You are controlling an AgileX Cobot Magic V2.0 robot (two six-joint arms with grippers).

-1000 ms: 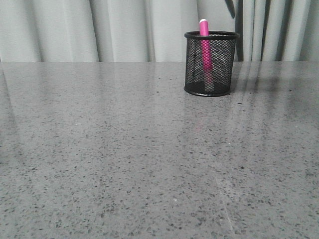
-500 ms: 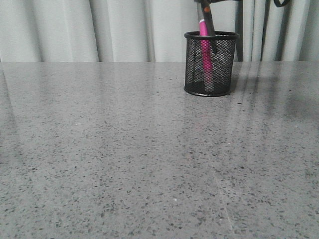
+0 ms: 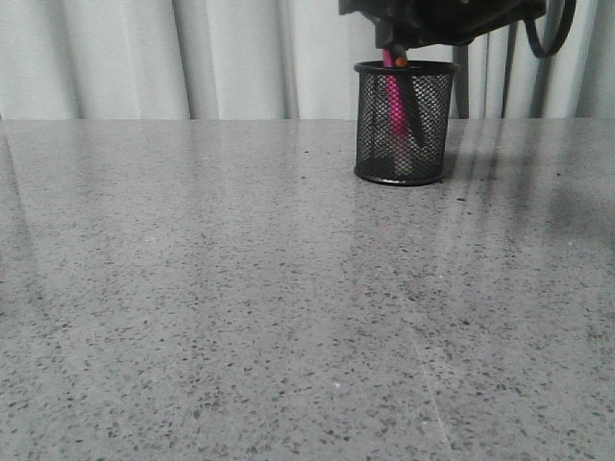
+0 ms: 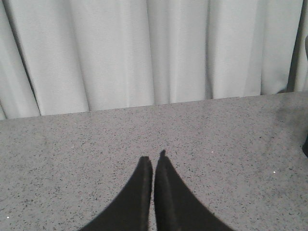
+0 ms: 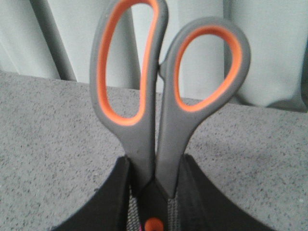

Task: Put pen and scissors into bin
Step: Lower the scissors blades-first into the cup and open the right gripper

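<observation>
Scissors (image 5: 159, 96) lowered further into the bin (image 3: 405, 123) beside the pen (image 3: 393, 101), clamped by the right gripper (image 5: 153, 192), left gripper (image 4: 153, 166) closed over bare table (image 3: 240, 288), curtain (image 3: 192, 58) behind.

No readable text, label, brand or number shows anywhere.

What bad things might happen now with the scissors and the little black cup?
1. The right gripper holds the scissors by the handles, blades down in the bin. If it lets go, the tall, heavy handles may lean on the rim and could tip the bin.
2. The pen already stands inside, right beside the blades, so they might jam against it or knock it.
3. If the gripper pushes sideways, the bin could slide on the table.
</observation>
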